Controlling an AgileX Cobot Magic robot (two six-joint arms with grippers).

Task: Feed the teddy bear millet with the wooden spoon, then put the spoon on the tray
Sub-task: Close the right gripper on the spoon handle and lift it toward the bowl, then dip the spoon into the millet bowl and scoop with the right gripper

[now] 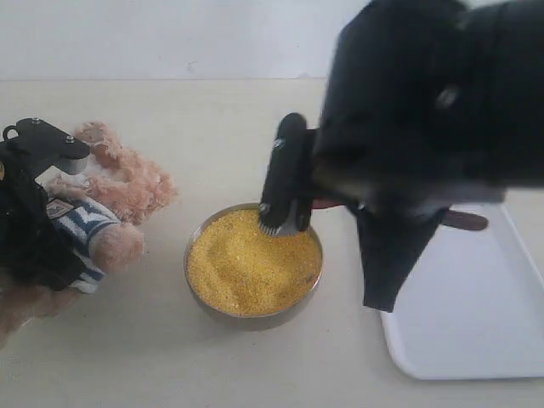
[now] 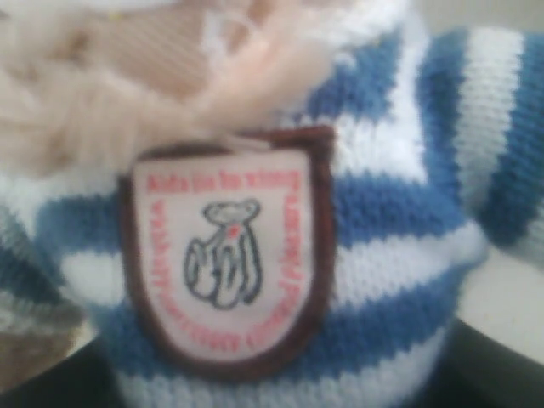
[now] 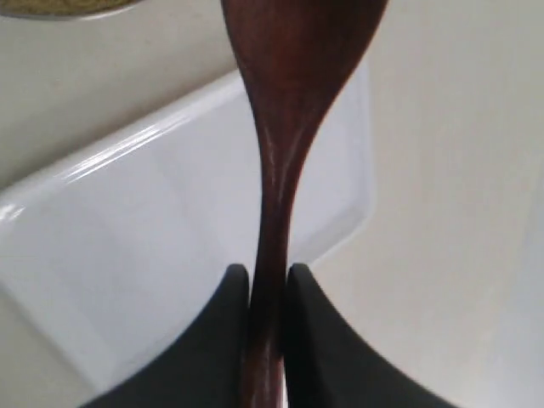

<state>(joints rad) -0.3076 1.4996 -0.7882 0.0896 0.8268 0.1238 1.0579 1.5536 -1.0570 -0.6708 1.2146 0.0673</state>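
The teddy bear lies at the left, its striped shirt and chest badge filling the left wrist view. My left gripper is closed around its body; dark fingers show at the frame corners. The millet fills a round metal bowl in the middle. My right gripper is shut on the thin handle of the wooden spoon. The handle's end sticks out over the tray. The spoon's oval bowl points toward the millet bowl's right rim; the arm hides part of it from outside.
My bulky black right arm hangs over the table between the bowl and the tray, blurred. The white tray lies below the spoon in the right wrist view. A pale wall runs along the table's far edge.
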